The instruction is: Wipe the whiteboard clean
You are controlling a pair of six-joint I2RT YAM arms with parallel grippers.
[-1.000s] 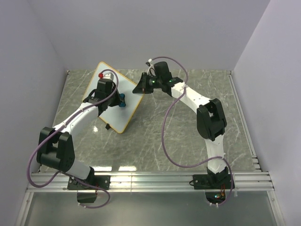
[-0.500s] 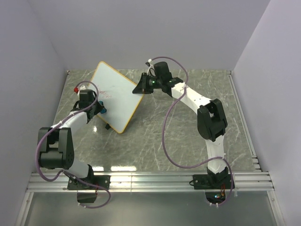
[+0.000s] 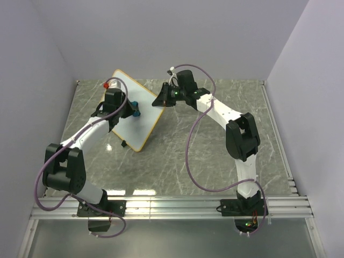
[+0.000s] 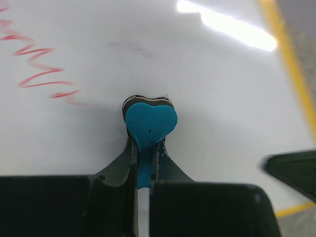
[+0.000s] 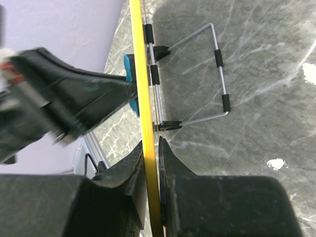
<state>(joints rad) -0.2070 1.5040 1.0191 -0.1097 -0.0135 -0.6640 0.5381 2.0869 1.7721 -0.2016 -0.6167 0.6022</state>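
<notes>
Jaws of L gripper [image 4: 145, 148] pinched on the stem of the blue heart-shaped eraser [image 4: 149, 118], its felt face pressed flat vs the whiteboard [image 4: 207, 84]. Jaws of R gripper [image 5: 152, 153] clamped on the board's orange-yellow frame edge, one finger each side, bracing it.

Board stands tilted on its wire stand [image 5: 217, 64] w/ black clip feet [image 5: 170, 125], near far-left corner of the bench [image 5: 266, 44]. Its right corner points toward bench centre, where R holds it.

Step in hand, my read: mid-wipe. Eraser sits on a clean patch approx mid-board. Red zigzag scribble [image 4: 39, 74] lies off to the eraser's left in L wrist view, apart from the pad. So task is partly done at best, red marks present.

Next move prob calls for:
- sliding eraser sideways over the zigzag
- pressure square to the surface, a few overlapping passes
- R holding firm so board doesn't tip back or skid on the stand

Scribble runs out of wrist view at top-left, so extent unknown.

Containers: none in any view, nothing inside to report.
</notes>
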